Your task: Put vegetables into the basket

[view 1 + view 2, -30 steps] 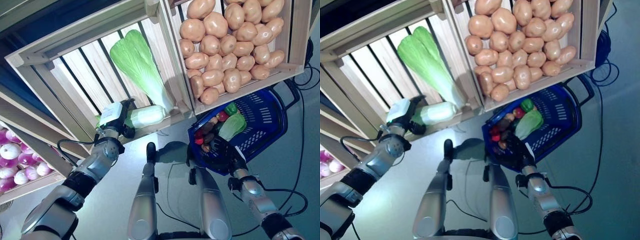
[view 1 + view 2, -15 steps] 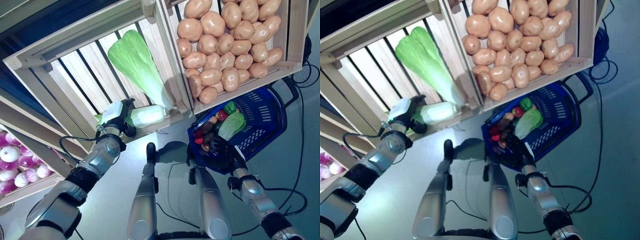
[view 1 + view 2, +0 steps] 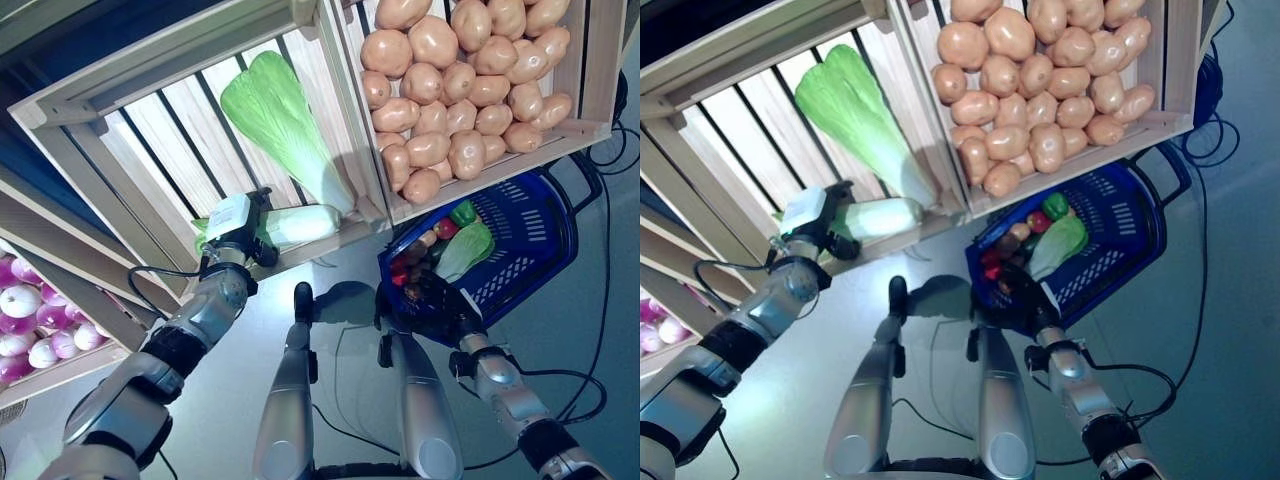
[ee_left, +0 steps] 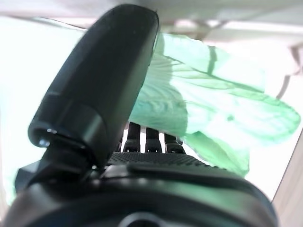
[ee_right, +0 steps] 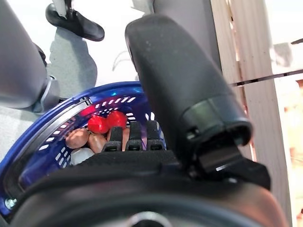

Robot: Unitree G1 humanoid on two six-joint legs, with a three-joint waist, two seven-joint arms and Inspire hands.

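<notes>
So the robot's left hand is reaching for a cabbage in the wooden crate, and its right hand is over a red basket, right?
Nearly. The basket under the right hand is blue, not red, as the left eye view shows. The left hand is indeed at the cabbage in the crate.

The left hand (image 3: pixel 237 237) is raised on an outstretched arm, its fingers and thumb spread open. The right hand (image 3: pixel 437 300) is open with its arm bent low.

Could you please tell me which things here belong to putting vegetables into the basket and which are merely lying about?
Part of the job:
- blue basket, under the right robot hand
- cabbage at the left robot hand
- second cabbage in the slatted crate

Lying about:
- potatoes
- purple onions
</notes>
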